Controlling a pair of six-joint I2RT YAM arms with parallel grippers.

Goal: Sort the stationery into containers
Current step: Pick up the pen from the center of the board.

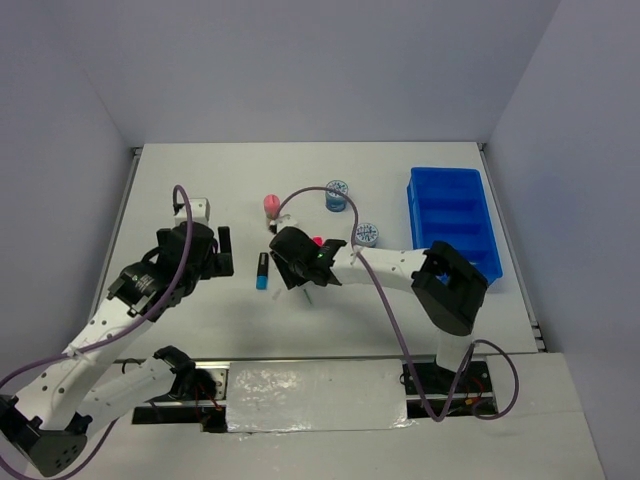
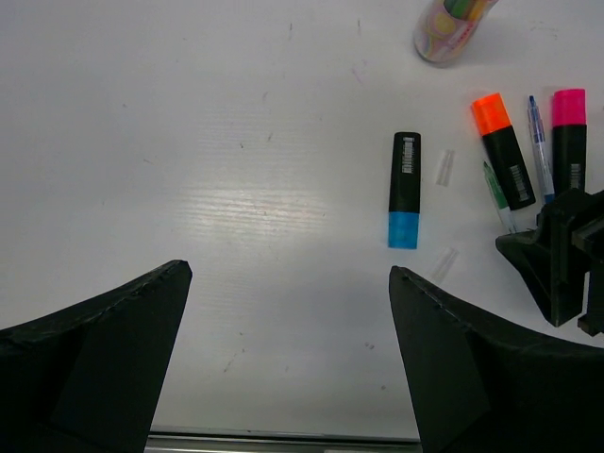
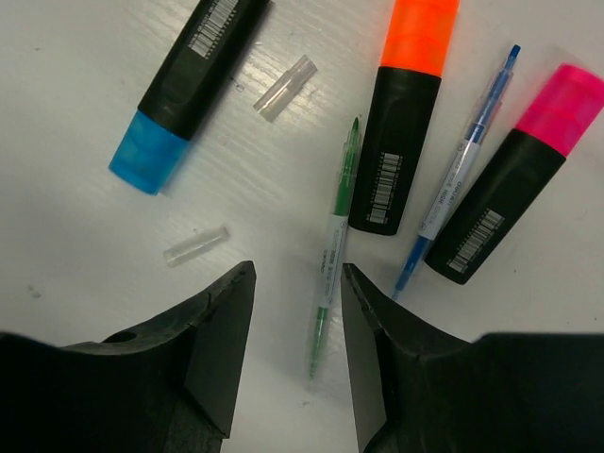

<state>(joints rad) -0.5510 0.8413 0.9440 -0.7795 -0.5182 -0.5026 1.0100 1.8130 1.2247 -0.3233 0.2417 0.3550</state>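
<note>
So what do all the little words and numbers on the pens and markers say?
Nothing here can be read for certain.
Blue-capped highlighter: white barcode, digits too small.
Orange-capped highlighter: white barcode, digits too small.
Pink-capped highlighter: white barcode, digits too small.
Green pen: tiny print on the barrel, blurred.
Blue pen: tiny print on the barrel, blurred.

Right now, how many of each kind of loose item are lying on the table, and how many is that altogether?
Highlighters: 3
Thin pens: 2
Clear caps: 2
Patterned rolls: 2
Pink-topped tube: 1
Total: 10
</note>
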